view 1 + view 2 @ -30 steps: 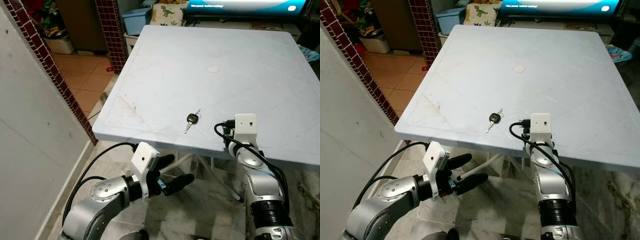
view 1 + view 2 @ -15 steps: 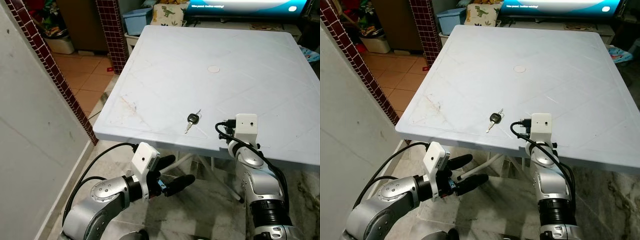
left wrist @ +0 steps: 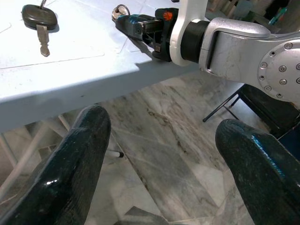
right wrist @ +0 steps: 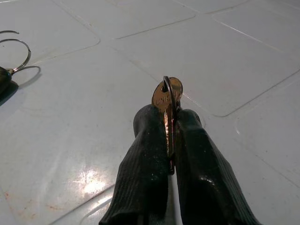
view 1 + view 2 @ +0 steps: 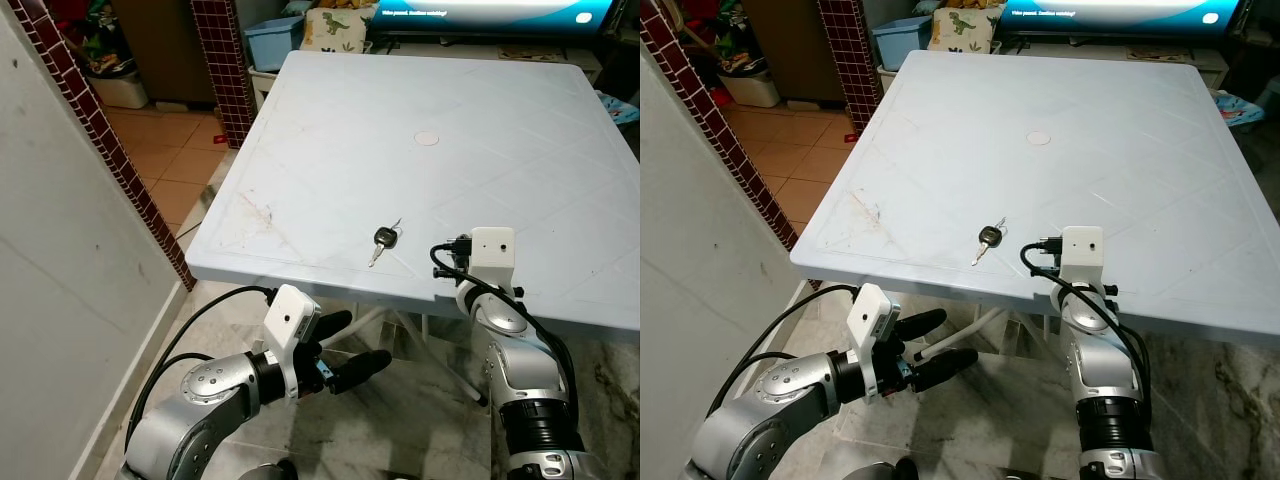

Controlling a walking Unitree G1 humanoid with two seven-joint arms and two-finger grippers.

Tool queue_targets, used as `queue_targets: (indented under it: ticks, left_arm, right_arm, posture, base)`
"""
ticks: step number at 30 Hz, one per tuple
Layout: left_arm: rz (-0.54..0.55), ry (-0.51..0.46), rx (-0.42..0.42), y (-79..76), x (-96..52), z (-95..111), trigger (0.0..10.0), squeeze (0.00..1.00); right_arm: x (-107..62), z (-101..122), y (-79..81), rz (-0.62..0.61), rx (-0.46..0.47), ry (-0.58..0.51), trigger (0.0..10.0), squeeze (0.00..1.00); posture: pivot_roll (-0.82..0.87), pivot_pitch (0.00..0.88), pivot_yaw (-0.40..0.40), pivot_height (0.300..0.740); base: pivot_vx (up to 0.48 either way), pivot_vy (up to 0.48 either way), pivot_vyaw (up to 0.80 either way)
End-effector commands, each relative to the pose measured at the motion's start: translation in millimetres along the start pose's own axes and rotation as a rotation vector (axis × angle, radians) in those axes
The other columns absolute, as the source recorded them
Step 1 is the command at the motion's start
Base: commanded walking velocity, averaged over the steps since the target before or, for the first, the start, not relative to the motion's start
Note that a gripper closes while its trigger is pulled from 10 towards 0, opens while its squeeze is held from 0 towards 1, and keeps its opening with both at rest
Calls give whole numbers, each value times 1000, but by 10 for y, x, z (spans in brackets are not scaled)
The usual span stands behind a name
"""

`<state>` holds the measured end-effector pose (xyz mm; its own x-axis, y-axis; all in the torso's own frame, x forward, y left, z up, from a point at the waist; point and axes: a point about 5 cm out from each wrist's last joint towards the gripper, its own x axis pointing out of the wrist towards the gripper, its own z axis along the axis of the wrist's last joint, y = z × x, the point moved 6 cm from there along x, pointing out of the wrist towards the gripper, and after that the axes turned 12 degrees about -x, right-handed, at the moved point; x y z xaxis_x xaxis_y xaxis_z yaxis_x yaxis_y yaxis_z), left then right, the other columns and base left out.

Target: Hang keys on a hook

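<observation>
your right gripper (image 4: 169,140) is pinched tight on a small brass key (image 4: 167,96), gripping the blade edge-on so that the round head and its thin ring stand clear above the fingertips. it hovers low over the white table (image 5: 330,130) near the front edge. the key looks light, thin, rigid and smooth metal, so it can swivel or slide between the rubbery pads (image 4: 145,154) if it knocks against anything. judging from this hold, the exposed ring or the hole in the head is the part to feed onto a hook, so keep that end free and leading.

a second key with a black head (image 5: 384,238) lies flat on the table just beside and to the left of your right gripper, its own wire ring (image 4: 14,54) lying close by. it too looks light and stiff; lying flat, it gives little edge to bite, so the thicker plastic head is likely the better place to grab.

your left gripper (image 5: 345,345) hangs in front of the table edge, fingers (image 3: 70,168) spread wide, holding nothing. i can't make out a hook.
</observation>
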<state>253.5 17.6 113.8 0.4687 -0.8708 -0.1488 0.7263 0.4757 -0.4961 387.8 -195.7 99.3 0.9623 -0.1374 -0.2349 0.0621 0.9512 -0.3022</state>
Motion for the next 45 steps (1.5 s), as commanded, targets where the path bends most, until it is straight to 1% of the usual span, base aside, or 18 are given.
queue_targets:
  ticks: [1, 4, 6, 7, 8, 14, 15, 17, 19, 20, 21, 22, 23, 24, 25, 26, 31, 45]
  left_arm:
    - [-16, 6, 12, -44, -8, 9, 10000, 0]
    - [-11, 6, 15, -36, -8, 10, 10000, 0]
    - [-8, 3, 16, -28, -7, 16, 10000, 0]
    - [3, -1, 21, -9, -8, 24, 10000, 0]
    - [10, -3, 23, 4, -7, 28, 10000, 0]
    - [31, -19, 41, 37, -6, 63, 10000, 0]
    - [123, -59, 85, 185, -17, 138, 10000, 0]
    - [170, -81, 104, 261, -29, 180, 10000, 0]
    - [257, -138, 155, 386, -86, 292, 10000, 0]
    - [287, -157, 167, 425, -106, 328, 10000, 0]
    - [344, -209, 176, 506, -164, 423, 10000, 0]
    - [344, -209, 176, 506, -164, 423, 10000, 0]
    - [387, -249, 196, 558, -210, 500, 10000, 0]
    - [406, -265, 210, 578, -228, 532, 10000, 0]
    - [461, -312, 226, 638, -281, 616, 10000, 0]
    - [565, -383, 251, 748, -390, 739, 10000, 0]
    - [721, -461, 301, 904, -587, 836, 10000, 0]
    - [791, -515, 352, 965, -608, 888, 10000, 0]
  right_arm:
    - [-6, -119, 78, 28, 2, 51, 0, 0]
    - [-16, 121, -48, -46, -100, -64, 0, 0]
    - [-63, 439, -151, -124, -262, -215, 0, 0]
    - [-127, 701, -166, -170, -397, -337, 0, 0]
    - [-146, 783, -150, -177, -436, -372, 0, 0]
    - [-149, 841, -101, -166, -457, -393, 0, 0]
    - [-153, 828, -80, -165, -471, -398, 706, 0]
    - [-160, 821, -69, -167, -480, -405, 706, 0]
    - [-187, 831, -50, -169, -505, -424, 1804, 0]
    - [-197, 840, -46, -172, -515, -431, 1804, 0]
    - [-222, 872, -16, -168, -538, -454, 3961, 0]
    - [-222, 872, -16, -168, -538, -454, 3961, 0]
    - [-234, 888, 1, -164, -540, -463, 5608, 0]
    - [-238, 892, 5, -163, -537, -464, 5608, 0]
    - [-248, 904, 19, -155, -526, -468, 10000, 0]
    - [-262, 915, 39, -139, -495, -469, 10000, 0]
    - [-353, 951, 107, -91, -355, -467, 10000, 0]
    - [-441, 1051, 233, -46, -327, -493, 10000, 0]
  posture:
    - [-42, 121, 63, 740]
    - [-42, 122, 63, 740]
    - [-42, 122, 63, 740]
    - [-42, 121, 66, 740]
    - [-42, 121, 66, 740]
    - [-42, 121, 66, 740]
    - [-43, 117, 64, 740]
    - [-43, 117, 64, 740]
    - [-42, 117, 63, 740]
    - [-42, 117, 63, 740]
    - [-42, 117, 63, 740]
    - [-42, 117, 63, 740]
    - [-43, 112, 63, 740]
    - [-43, 112, 63, 740]
    - [-41, 109, 61, 740]
    - [-40, 105, 59, 740]
    - [-33, 95, 51, 740]
    - [-42, 86, 50, 740]
  base:
    - [0, 0, 0]
    - [0, 0, 0]
    - [0, 0, 0]
    - [0, 0, 0]
    - [0, 0, 0]
    - [0, 0, 0]
    - [0, 0, 0]
    - [0, 0, 0]
    - [0, 0, 0]
    - [0, 0, 0]
    - [0, 0, 0]
    - [0, 0, 0]
    - [0, 0, 0]
    - [0, 0, 0]
    - [0, 0, 0]
    - [0, 0, 0]
    - [0, 0, 0]
    - [0, 0, 608]
